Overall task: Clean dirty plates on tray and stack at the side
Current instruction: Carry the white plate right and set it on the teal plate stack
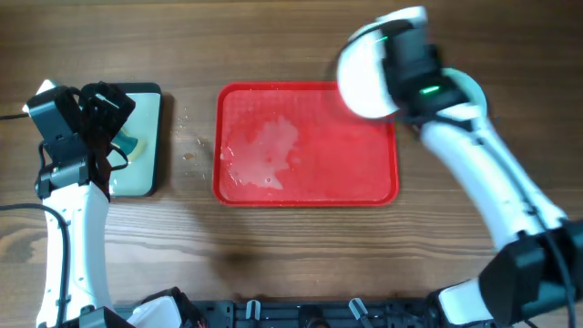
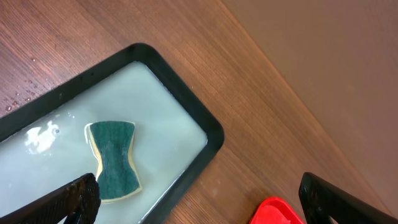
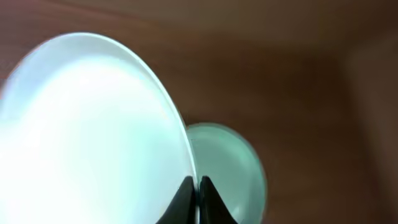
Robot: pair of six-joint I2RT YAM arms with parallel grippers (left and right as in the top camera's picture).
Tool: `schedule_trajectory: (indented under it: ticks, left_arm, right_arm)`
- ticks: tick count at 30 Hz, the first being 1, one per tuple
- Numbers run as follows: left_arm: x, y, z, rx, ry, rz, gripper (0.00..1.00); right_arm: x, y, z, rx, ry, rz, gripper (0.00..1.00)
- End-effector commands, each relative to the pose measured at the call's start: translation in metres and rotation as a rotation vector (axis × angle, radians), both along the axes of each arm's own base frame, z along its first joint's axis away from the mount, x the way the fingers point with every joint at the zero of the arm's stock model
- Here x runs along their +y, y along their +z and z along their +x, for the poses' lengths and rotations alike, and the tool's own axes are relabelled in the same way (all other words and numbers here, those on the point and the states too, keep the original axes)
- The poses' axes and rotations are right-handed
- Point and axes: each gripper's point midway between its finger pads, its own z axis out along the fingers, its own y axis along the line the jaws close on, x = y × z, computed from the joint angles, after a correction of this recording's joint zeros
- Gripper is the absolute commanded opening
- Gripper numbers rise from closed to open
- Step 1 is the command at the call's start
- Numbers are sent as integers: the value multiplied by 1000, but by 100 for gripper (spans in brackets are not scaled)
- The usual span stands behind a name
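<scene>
The right gripper (image 3: 194, 194) is clamped on just the thin rim of the white plate (image 1: 363, 77), holding it tilted in the air over the far right corner of the red tray (image 1: 310, 196). An aqua plate (image 3: 227, 165) lies on the table to the right. With so narrow a pinch and water about, the plate may slip, swing, or land off-centre on the aqua one. The left gripper (image 2: 199, 202) hangs with fingers apart above the sponge (image 2: 113, 160) in the black-rimmed tray (image 2: 180, 87).

A narrow black-rimmed tray (image 2: 180, 87) sits flat on the wooden table (image 1: 291, 255), filled with pale cloudy liquid (image 2: 168, 121). A green, hourglass-shaped sponge (image 2: 115, 160) lies in the liquid. Droplets (image 2: 18, 96) mark the table beside the tray.
</scene>
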Motion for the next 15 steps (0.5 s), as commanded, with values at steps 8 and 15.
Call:
schedule_trajectory:
  ticks: [8,15]
  left_arm:
    - [-1,0,0,-2,-11,-1,100]
    - [-1,0,0,-2,-11,-1,100]
  right_arm:
    - [-163,-78,-36,93,-322,570,4]
    - [-164,-110,-18,98,-341,646,14]
